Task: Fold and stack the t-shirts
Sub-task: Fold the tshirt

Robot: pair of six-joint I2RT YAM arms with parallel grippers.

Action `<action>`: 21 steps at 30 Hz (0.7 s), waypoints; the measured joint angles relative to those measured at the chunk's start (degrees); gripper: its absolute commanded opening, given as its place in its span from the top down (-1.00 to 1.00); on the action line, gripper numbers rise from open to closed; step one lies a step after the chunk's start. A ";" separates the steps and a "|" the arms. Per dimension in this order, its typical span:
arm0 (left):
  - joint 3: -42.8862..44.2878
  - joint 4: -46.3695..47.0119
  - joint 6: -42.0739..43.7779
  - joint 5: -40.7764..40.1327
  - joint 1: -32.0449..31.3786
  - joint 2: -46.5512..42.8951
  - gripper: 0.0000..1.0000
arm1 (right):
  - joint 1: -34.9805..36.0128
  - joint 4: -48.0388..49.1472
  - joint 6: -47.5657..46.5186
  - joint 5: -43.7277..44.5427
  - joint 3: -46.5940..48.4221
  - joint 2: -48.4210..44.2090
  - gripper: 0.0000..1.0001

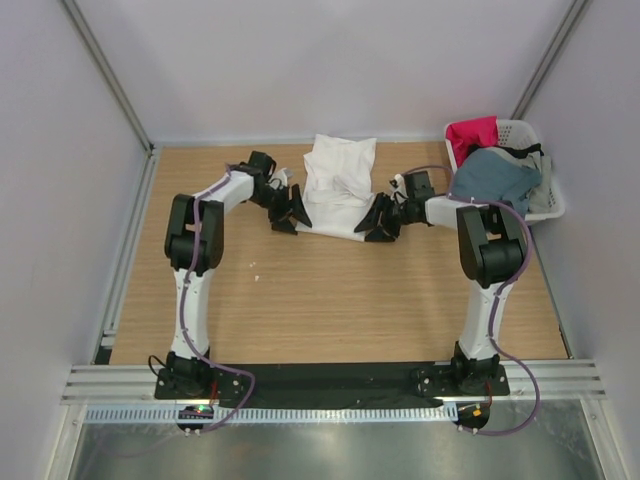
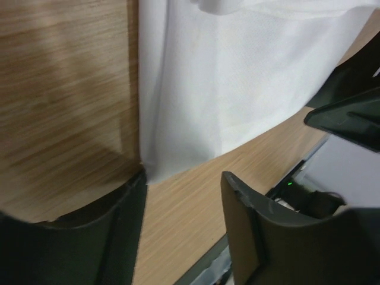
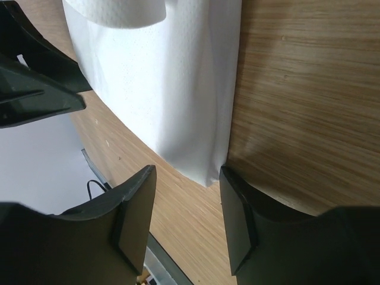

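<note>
A white t-shirt (image 1: 335,185) lies partly folded on the wooden table, its near edge toward the arms. My left gripper (image 1: 288,215) sits low at the shirt's near left corner and my right gripper (image 1: 382,220) at its near right corner. In the left wrist view the white t-shirt (image 2: 225,89) ends in a corner just at the tip of one finger; the left gripper (image 2: 181,190) is open over bare wood. In the right wrist view the white t-shirt (image 3: 172,89) has its corner beside the inner finger; the right gripper (image 3: 187,181) is open, the corner between its jaws.
A white slotted basket (image 1: 522,127) stands at the back right and holds a slate blue t-shirt (image 1: 495,180) and a red-pink t-shirt (image 1: 470,135). Grey walls enclose the table (image 1: 330,300) on three sides. A metal rail runs along the near edge.
</note>
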 measured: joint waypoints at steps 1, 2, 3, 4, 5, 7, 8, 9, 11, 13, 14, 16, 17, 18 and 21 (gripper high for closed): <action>0.07 0.22 -0.20 0.17 0.00 0.35 -0.02 | 0.15 0.11 0.00 -0.02 0.04 0.13 0.01; 0.09 0.44 -0.22 0.24 0.00 0.72 0.00 | 0.31 0.22 0.00 -0.02 0.04 0.28 0.04; 0.11 0.63 -0.22 0.68 0.02 0.98 0.11 | 0.46 0.31 0.02 0.02 0.04 0.44 0.13; 0.11 0.70 -0.28 1.03 0.07 1.11 0.17 | 0.57 0.37 0.00 -0.02 0.07 0.59 0.20; 0.11 0.79 -0.24 0.90 0.04 1.14 0.24 | 0.70 0.39 -0.02 0.15 0.13 0.79 0.29; 0.07 1.16 -0.20 0.55 0.04 1.42 0.61 | 0.83 0.39 -0.15 0.37 0.15 1.31 0.54; -0.02 1.33 -0.26 0.37 0.04 1.60 0.72 | 0.85 0.33 -0.33 0.57 0.20 1.49 0.60; -0.24 1.55 -0.13 0.09 0.04 1.75 0.85 | 0.92 0.15 -0.52 0.87 0.24 1.57 0.68; -1.01 1.77 -0.31 0.22 0.04 1.81 1.00 | 0.92 -0.44 -1.05 1.40 0.39 1.60 0.71; -1.66 2.10 -0.33 0.76 0.04 1.55 1.00 | 0.92 -1.05 -1.64 1.79 0.42 1.42 0.76; -2.43 2.49 -0.28 0.83 0.04 1.11 1.00 | 0.92 -1.46 -1.88 2.01 0.39 1.25 0.77; -4.63 2.78 -0.33 0.74 0.02 -0.37 1.00 | 0.87 -2.56 -2.67 2.45 -0.11 -0.15 0.78; -6.01 2.75 -0.48 0.79 0.00 -1.31 1.00 | 0.81 -3.45 -3.13 2.60 -0.59 -1.38 0.78; -7.58 2.58 -0.66 0.87 0.00 -2.51 1.00 | 0.81 -4.44 -3.52 2.80 -1.18 -2.95 0.78; -11.74 2.62 -1.62 1.75 -0.11 -6.97 1.00 | 0.79 -6.86 -4.87 3.02 -2.64 -8.61 0.78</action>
